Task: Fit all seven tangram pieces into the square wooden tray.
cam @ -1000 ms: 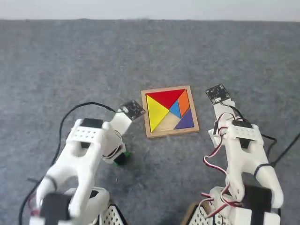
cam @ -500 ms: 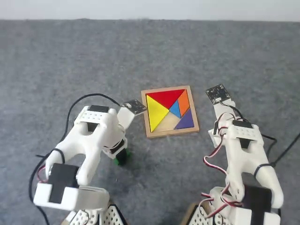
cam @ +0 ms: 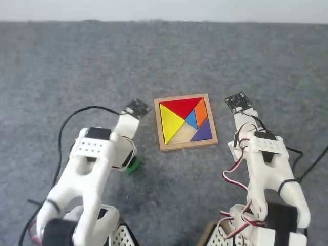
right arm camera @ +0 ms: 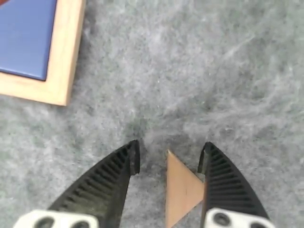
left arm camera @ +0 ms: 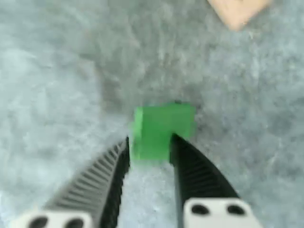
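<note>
High view: tray [cam: 187, 145] sits mid-carpet [cam: 77, 66], slightly skewed, between the front ends of my two arms. Five coloured pieces are seated in it:
- red triangle [cam: 180, 107] along the far edge
- yellow triangle [cam: 169, 124] on the left side
- small blue triangle [cam: 191, 121] in the middle
- orange piece [cam: 201, 111] on the right side
- purple triangle [cam: 204, 132] at the near-right corner

The near-middle patch of the tray reads wood tone. I can't tell whether that's tray floor or a wood-coloured piece.

Green piece [cam: 132, 165] lies on the carpet off the tray's near-left corner, apart from the tray and just beside my left arm [cam: 92, 164].

Left wrist view: left gripper [left arm camera: 149, 141] has its fingers parted with a narrow gap, tips at the green piece's near edge. Part of the piece shows in the gap and one finger overlaps it. I can't tell whether either finger touches it.

Right arm [cam: 266, 159] sits right of the tray, apart from it.

Right wrist view: right gripper [right arm camera: 171, 148] is spread wide over the carpet. Tan triangle [right arm camera: 183, 190] lies flat between the fingers, tight against one with a clear gap to the other, so it isn't clamped. Beyond the tips is a tray corner with the purple triangle in it, well apart from the tan triangle.
</note>
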You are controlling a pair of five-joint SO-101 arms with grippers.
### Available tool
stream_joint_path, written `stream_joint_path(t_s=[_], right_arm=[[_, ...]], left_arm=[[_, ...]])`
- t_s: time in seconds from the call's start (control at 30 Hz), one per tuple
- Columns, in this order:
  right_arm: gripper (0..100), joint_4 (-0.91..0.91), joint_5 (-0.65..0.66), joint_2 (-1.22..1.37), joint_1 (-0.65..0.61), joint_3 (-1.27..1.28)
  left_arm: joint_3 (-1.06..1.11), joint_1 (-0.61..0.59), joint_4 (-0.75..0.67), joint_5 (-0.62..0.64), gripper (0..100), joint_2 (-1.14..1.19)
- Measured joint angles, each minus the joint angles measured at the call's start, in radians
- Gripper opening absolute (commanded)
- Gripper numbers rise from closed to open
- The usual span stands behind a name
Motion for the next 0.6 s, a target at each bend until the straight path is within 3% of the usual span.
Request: stream_joint_path(t_s=[0.23, 0.43, 0.6], right_arm=[[21.3, 0.0, 0.0, 0.0, 0.0, 0.0], [21.3, 0.0, 0.0, 0.0, 0.0, 0.0], [21.3, 0.0, 0.0, 0.0, 0.0, 0.0]], left_arm=[[0.006, -0.002, 0.054, 0.021, 13, -0.123], [0.017, -0.003, 0.069, -0.029, 21, -0.124], [0.017, 0.012, -0.003, -0.078, 21, 0.034]])
